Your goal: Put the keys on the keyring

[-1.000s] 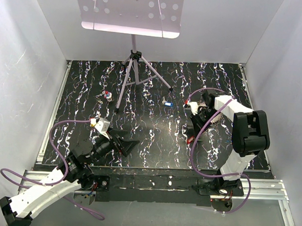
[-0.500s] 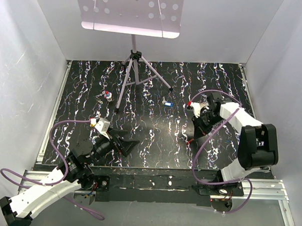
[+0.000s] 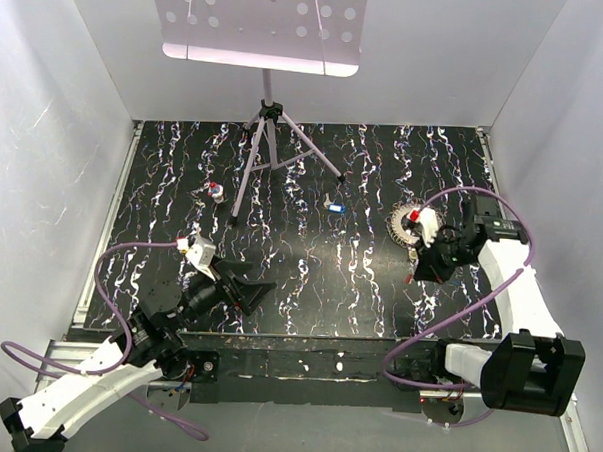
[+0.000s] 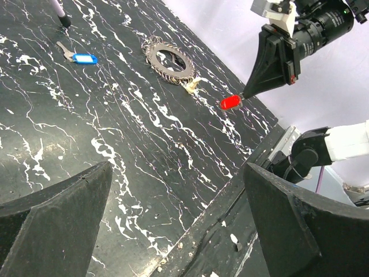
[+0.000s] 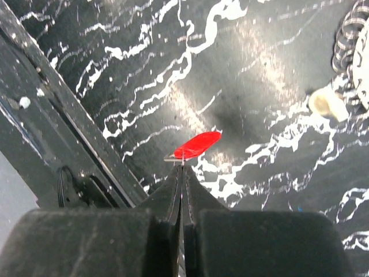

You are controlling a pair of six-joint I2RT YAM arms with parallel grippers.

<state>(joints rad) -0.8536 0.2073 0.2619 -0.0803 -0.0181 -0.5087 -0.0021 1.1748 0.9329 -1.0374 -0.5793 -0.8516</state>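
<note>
The keyring (image 3: 403, 223) lies on the black marbled table at right; it also shows in the left wrist view (image 4: 168, 56) and at the right wrist view's edge (image 5: 349, 40). A cream key (image 4: 192, 85) lies against its near rim, also seen in the right wrist view (image 5: 327, 104). My right gripper (image 3: 417, 275) (image 5: 182, 164) is shut on the red key (image 5: 198, 144) (image 4: 230, 102), pinching its metal end, just in front of the keyring. A blue key (image 3: 334, 207) (image 4: 83, 58) lies mid-table. A red-and-white key (image 3: 216, 190) lies at left. My left gripper (image 3: 254, 289) (image 4: 179, 231) is open and empty.
A music stand's tripod (image 3: 270, 135) stands at the back centre, one foot (image 4: 63, 20) near the blue key. The table's front edge and a metal rail (image 3: 306, 361) run just below both grippers. White walls close in the sides and back.
My right arm has swung right and forward off the keyring, which now shows. Its gripper has stayed shut on the red key, which has shifted right. The left arm has barely moved.
</note>
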